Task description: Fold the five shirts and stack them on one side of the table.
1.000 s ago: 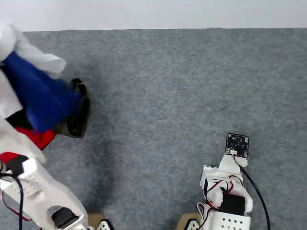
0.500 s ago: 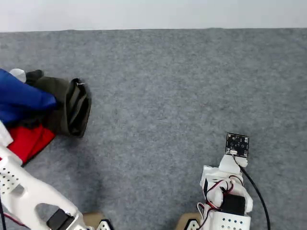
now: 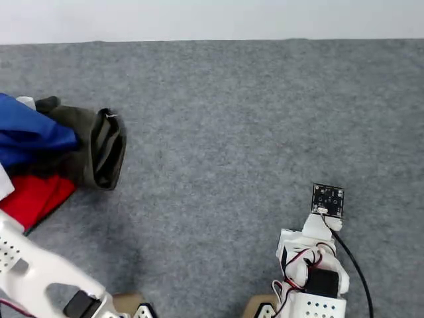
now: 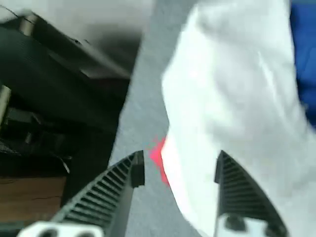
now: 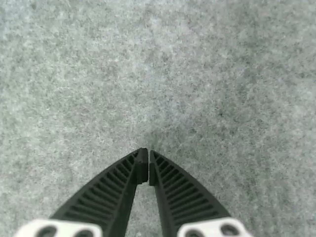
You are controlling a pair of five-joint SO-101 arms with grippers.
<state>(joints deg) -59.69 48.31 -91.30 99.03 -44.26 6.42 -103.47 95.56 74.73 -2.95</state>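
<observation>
A pile of shirts lies at the table's left edge: a blue shirt (image 3: 30,136) on top, an olive-dark shirt (image 3: 93,149) folded beside it, and a red shirt (image 3: 33,199) underneath at the front. The left arm (image 3: 36,275) stands at the front left corner. Its gripper (image 4: 177,165) is open, with a white shirt (image 4: 232,98) lying just beyond and partly between the fingers. Red cloth (image 4: 159,154) peeks out below the white one, and blue cloth (image 4: 303,54) lies beside it. The right arm (image 3: 311,271) is tucked at the front; its gripper (image 5: 144,165) is shut over bare mat.
A grey felt mat (image 3: 252,119) covers the table, bare from the pile to the right edge. A pale wall runs along the far side. Past the table's left edge, dark furniture (image 4: 54,98) shows in the left wrist view.
The white and blue cloth held up at the left a second ago has come down; the blue shirt now rests on the pile. The left arm drew back toward the left front corner. The right arm stayed still.
</observation>
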